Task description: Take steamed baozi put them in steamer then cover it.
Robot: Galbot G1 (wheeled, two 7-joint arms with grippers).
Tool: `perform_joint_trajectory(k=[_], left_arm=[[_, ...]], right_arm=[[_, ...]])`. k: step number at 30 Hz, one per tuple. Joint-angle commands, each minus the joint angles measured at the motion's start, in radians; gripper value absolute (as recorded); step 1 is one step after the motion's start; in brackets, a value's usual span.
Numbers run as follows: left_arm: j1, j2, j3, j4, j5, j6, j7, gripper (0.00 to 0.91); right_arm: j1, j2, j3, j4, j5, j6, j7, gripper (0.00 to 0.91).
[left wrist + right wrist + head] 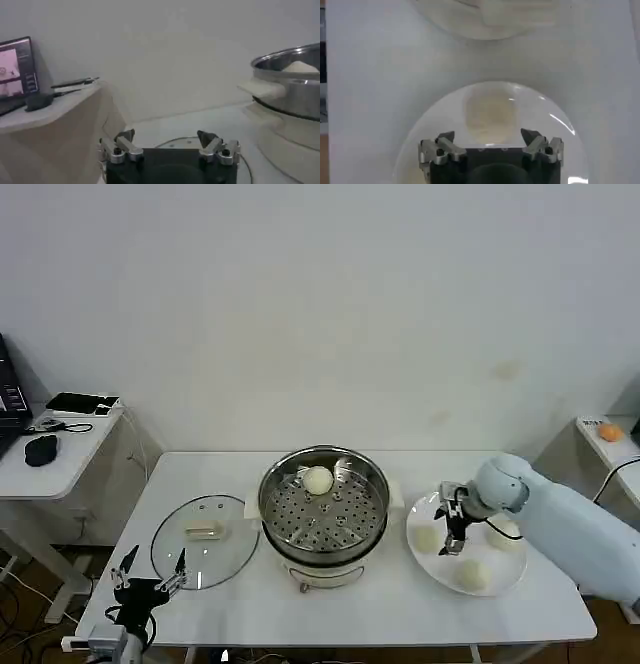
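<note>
The steamer (360, 484) stands mid-table with one steamed baozi (318, 480) on its perforated tray; its rim (285, 57) also appears in the left wrist view. Three more baozi (427, 538) (503, 531) (473, 574) lie on a white plate (445, 566) to its right. My right gripper (452, 532) hovers open over the plate's left bun (489, 114), fingers to either side and above it. The glass cover (204, 541) lies flat left of the steamer. My left gripper (148, 575) waits open at the table's front left corner, near the cover's edge.
A side desk (60, 454) with a mouse and phone stands at the left, also seen as a tabletop (45, 110) in the left wrist view. A small orange object (609, 432) rests on a shelf at the far right.
</note>
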Motion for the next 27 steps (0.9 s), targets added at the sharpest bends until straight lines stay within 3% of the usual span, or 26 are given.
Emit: perform_joint_trajectory(k=[1,17,18,27], left_arm=[[0.002,0.0,-0.002,0.007,-0.001,0.0,0.0,0.907],[-0.008,0.005,-0.006,0.016,-0.003,0.001,0.005,0.907],[-0.008,0.005,-0.006,0.017,-0.003,0.001,0.005,0.907],[-0.013,0.005,-0.01,0.022,-0.005,0.002,0.006,0.907]], right_arm=[[0.001,0.034,-0.004,-0.04,-0.014,0.009,0.007,0.907],[-0.008,0.056,-0.004,-0.086,-0.026,0.022,0.011,0.907],[-0.007,0.058,-0.005,-0.087,-0.024,0.021,0.011,0.736],[-0.005,0.051,-0.008,-0.086,-0.017,0.019,0.006,0.705]])
